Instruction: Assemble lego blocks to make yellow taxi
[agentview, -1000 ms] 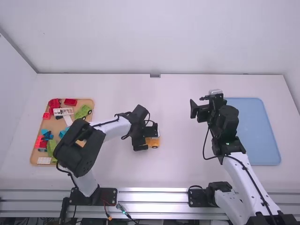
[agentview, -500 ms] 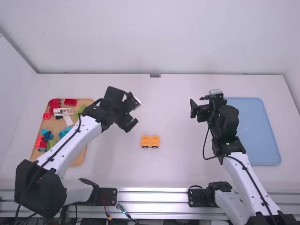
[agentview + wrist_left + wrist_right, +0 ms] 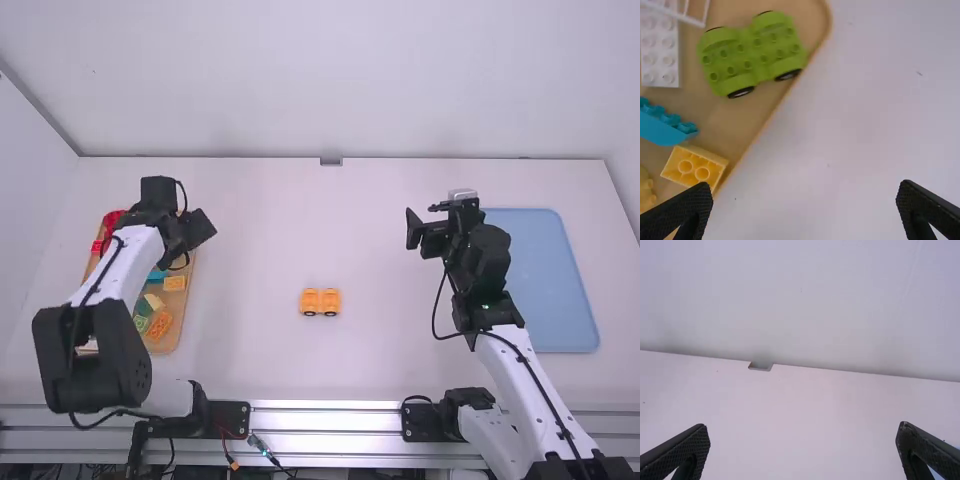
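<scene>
An orange-yellow wheeled base (image 3: 320, 302) stands alone near the middle of the table. My left gripper (image 3: 192, 246) is above the right edge of the wooden tray at the left; in the left wrist view the left gripper (image 3: 805, 200) is open, holding nothing. A yellow brick (image 3: 695, 167) lies at the tray's edge, close to the left finger, beside a blue piece (image 3: 665, 125). Yellow bricks (image 3: 160, 325) also lie in the tray's near part. My right gripper (image 3: 424, 232) hangs left of the blue tray; in the right wrist view the right gripper (image 3: 805, 442) is open with nothing between its fingers.
The wooden tray (image 3: 170, 338) also holds a green wheeled base (image 3: 752, 52), a white plate (image 3: 660, 47) and red pieces (image 3: 112, 222). A blue tray (image 3: 545, 280) lies at the right, behind and beside the right arm.
The left gripper has left the orange-yellow base, which stays in place, and swung leftward over to the wooden tray. The right arm has kept still.
</scene>
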